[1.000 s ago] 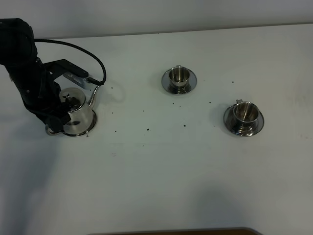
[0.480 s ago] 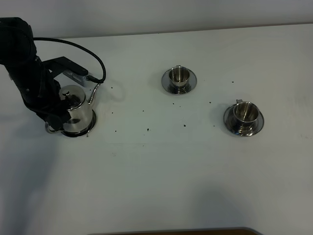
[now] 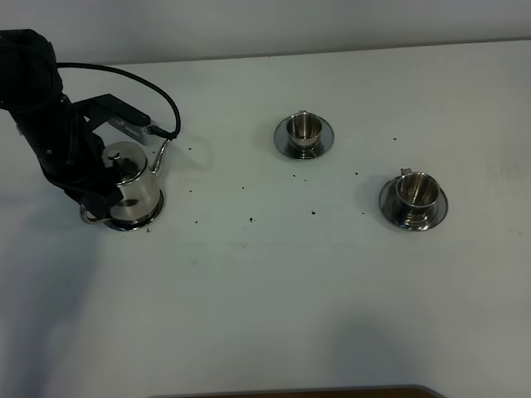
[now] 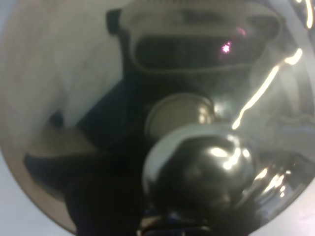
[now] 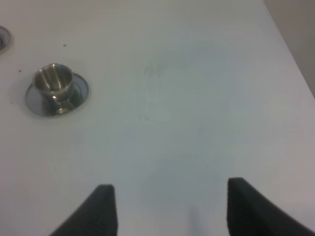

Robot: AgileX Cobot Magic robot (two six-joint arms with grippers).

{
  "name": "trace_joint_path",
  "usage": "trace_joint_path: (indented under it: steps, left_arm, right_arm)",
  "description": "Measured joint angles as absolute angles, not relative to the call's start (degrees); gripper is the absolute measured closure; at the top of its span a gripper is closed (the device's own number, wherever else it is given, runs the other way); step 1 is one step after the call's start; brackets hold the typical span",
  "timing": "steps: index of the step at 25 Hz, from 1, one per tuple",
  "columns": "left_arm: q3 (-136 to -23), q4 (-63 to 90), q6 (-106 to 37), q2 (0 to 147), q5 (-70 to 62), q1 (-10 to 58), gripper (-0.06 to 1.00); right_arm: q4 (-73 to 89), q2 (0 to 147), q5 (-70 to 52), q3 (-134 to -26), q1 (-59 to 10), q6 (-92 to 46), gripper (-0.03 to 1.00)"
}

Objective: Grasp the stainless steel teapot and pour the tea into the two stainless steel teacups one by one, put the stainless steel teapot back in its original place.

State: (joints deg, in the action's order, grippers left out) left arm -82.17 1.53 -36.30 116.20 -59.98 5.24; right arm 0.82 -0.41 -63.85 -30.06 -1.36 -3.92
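Observation:
The stainless steel teapot (image 3: pixel 131 186) stands at the left on its round steel coaster, the original place (image 3: pixel 137 222), with its spout pointing to the far right. My left gripper (image 3: pixel 94 201) is shut on the pot's loop handle side, and the black arm hides most of the handle. The left wrist view is filled by the teapot (image 4: pixel 199 172), its lid and knob seen up close. One of the two stainless steel teacups (image 3: pixel 304 127) sits on a saucer at centre back, the other teacup (image 3: pixel 415 191) at the right. My right gripper (image 5: pixel 172 211) hangs open over bare table, with a teacup (image 5: pixel 53 81) far off.
A black cable (image 3: pixel 124 79) loops from the left arm over the teapot's spout. Small dark specks (image 3: pixel 250 220) dot the white table (image 3: pixel 274 290) between the pot and the cups. The table's far edge (image 3: pixel 332 51) runs along the back.
The teapot and my left gripper have barely moved. The cups have not moved.

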Motion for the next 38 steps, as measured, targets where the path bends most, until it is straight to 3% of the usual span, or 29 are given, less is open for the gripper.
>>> trace_joint_path:
  steps: [38]
  left_arm:
    - [-82.2, 1.8, -36.7, 113.6, -60.9, 5.2, 0.69]
  right_arm:
    - [0.9, -0.4, -63.8, -30.1, -1.4, -4.0, 0.48]
